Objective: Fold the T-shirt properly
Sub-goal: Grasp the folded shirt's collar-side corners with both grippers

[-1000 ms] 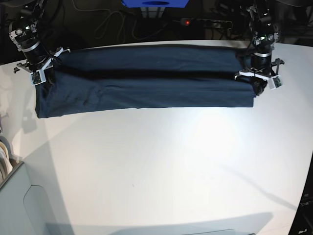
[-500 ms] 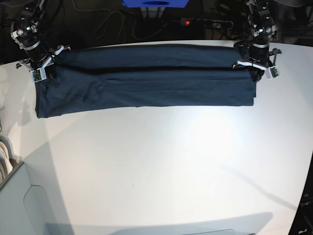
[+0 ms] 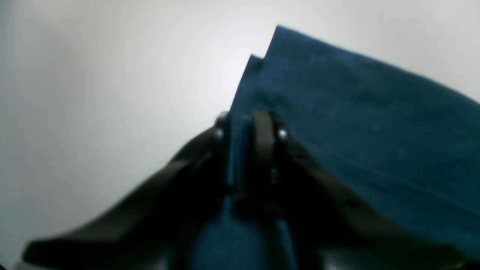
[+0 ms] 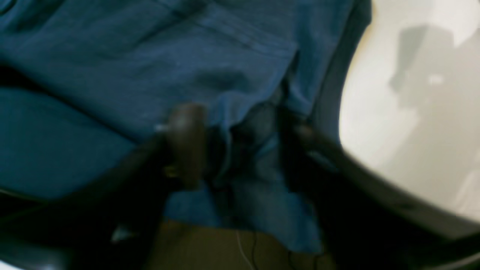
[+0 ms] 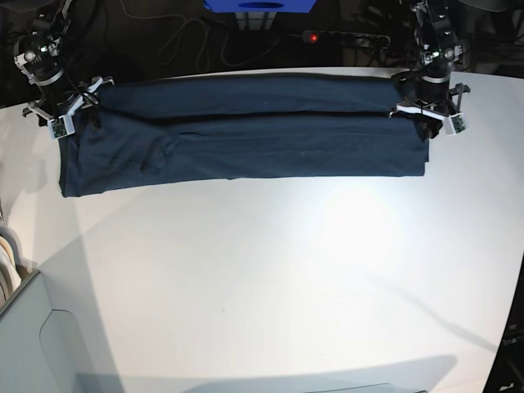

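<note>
Lying folded lengthwise on table (image 5: 262,286): T-shirt (image 5: 246,135); no writing legible.

White table (image 5: 270,278) w/ glare, dark cabled bg.

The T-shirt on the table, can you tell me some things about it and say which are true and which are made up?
1. The T-shirt is dark blue. True.
2. It lies in a crumpled ball. False: it is spread out as a long folded band.
3. The table is white. True.
4. The right gripper and the left gripper are both at one end. False: one is at each end.
5. A second garment lies beside it. False: only one is there.
</note>
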Motion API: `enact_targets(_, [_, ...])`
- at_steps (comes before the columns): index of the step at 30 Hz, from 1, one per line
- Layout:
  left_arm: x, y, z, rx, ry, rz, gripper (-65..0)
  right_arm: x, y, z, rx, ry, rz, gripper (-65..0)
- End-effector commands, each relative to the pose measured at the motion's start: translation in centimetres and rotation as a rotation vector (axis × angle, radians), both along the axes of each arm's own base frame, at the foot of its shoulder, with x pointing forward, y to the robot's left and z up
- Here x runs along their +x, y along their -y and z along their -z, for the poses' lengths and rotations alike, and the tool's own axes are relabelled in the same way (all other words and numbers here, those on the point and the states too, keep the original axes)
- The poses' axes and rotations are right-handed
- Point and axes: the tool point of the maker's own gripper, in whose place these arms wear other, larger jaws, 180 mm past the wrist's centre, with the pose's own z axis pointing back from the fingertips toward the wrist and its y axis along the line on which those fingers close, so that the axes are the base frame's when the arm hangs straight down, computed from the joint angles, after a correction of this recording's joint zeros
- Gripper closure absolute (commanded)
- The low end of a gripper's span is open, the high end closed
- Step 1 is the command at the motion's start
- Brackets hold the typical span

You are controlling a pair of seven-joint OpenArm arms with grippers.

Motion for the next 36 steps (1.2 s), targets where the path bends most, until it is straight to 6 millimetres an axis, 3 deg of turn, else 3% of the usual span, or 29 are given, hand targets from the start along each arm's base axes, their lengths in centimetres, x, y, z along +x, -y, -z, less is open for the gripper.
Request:
enact_targets(1, [0.5, -0.5, -1.4, 0.028, 0.044, 0.003, -14.0, 0.6, 0.7, -2.3, -0.029, 0.066, -0.01, -37.1])
enact_targets(5, [0.3, -1.0, -3.1, 0.055, 0.074, -0.002, -20.8, 0.8, -0.8, -4.0, -0.035, 0.109, -0.053, -38.1])
enact_targets(9, [0.1, -1.4, -3.8, 0.06, 0.092, -0.027, -27.5, 0.8, -2.3, -3.6, -0.004, 0.098, -0.097, -38.1])
enact_targets(17, [0.2, 0.6, 0.5, -0.013, 0.01, 0.003, -28.0, 0.8, -3.8, 0.4, 0.1, 0.029, -0.097, -38.1])
enact_targets(23, [-0.1, 1.2, 1.1, -0.025, -0.005, 0.012, -28.0, 0.8, -3.8, 0.6, 0.103, 0.022, -0.099, -38.1])
enact_targets(27, [-1.1, 1.0, 2.6, -0.035, -0.047, 0.002, -27.5, 1.5, -3.8, 0.2, 0.102, 0.041, -0.1, -38.1])
enact_targets(29, [-1.6, 0.8, 3.3, -0.04, -0.07, -0.005, -23.0, 1.6, -3.7, 0.5, 0.107, 0.037, -0.095, -38.1])
enact_targets(33, [-2.0, 0.5, 4.1, -0.046, -0.086, -0.023, 0.0, 2.2, -3.4, 1.1, 0.121, 0.035, -0.08, -38.1])
enact_targets(36, [-2.0, 0.5, 3.9, -0.045, -0.083, -0.022, 0.0, 2.4, -2.2, 2.1, 0.118, 0.006, -0.075, -38.1])
